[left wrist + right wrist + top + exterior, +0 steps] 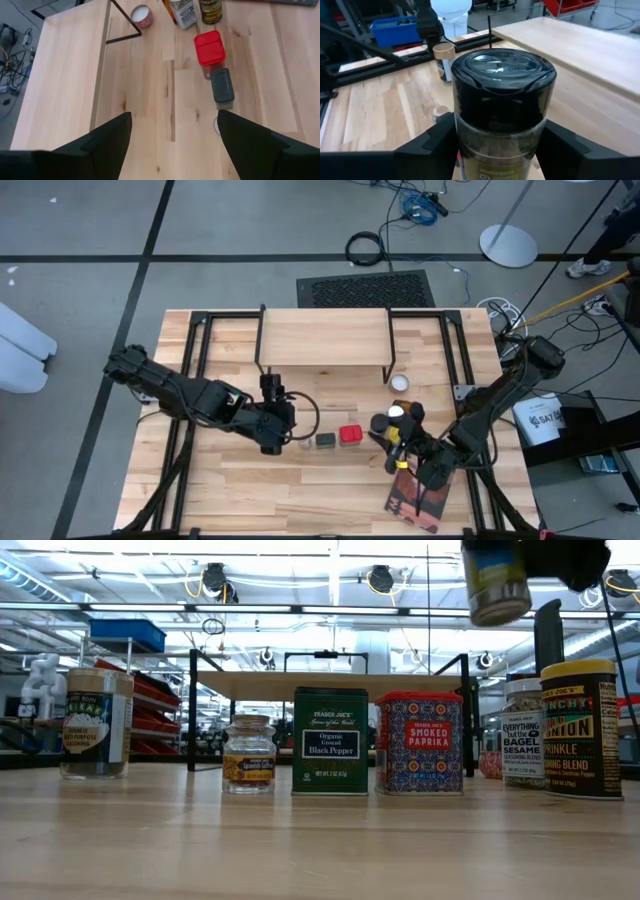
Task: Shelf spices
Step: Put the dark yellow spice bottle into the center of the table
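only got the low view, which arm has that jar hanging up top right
observer: the right gripper; the black-lidded jar sits between its fingers, lifted off the table.
operator: left one doing anything
observer: the left gripper is open and holds nothing, over the table near the dark tin.
operator: anything on the shelf yet
observer: from above, the shelf shows no jars on its plank.
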